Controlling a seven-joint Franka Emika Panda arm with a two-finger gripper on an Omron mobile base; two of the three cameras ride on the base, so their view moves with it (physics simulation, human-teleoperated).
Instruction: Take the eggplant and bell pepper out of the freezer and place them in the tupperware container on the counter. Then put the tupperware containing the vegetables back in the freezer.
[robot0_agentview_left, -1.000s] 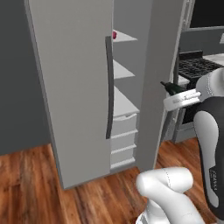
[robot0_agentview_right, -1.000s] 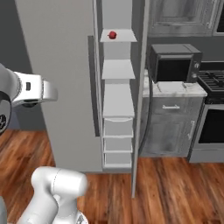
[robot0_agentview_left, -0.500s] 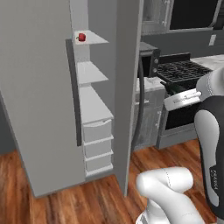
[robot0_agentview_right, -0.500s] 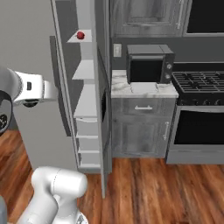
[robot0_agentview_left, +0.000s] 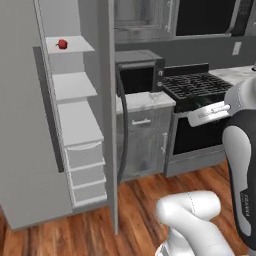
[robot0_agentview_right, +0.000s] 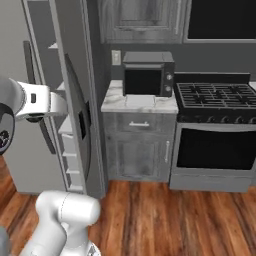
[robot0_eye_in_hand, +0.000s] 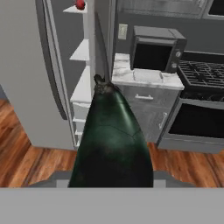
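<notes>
Eggplant (robot0_eye_in_hand: 111, 140): dark green-black, stem end pointing away — held between the fingers, out in front of the freezer (robot0_agentview_left: 30, 165).
Pepper (robot0_agentview_left: 62, 44): red, on the freezer's top shelf.
Tabletop (robot0_agentview_right: 140, 103): right of the freezer, under the microwave (robot0_agentview_right: 148, 73).

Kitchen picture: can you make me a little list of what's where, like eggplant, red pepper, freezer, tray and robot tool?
eggplant: dark eggplant held close in the tool, its stem end pointing away toward the counter
bell pepper: red bell pepper on the top shelf inside the freezer
freezer: freezer door open, white shelves showing
tupperware container: pale tupperware container flat on the counter, in front of the microwave
counter: marble counter between freezer and stove
microwave: black microwave at the back of the counter
</notes>
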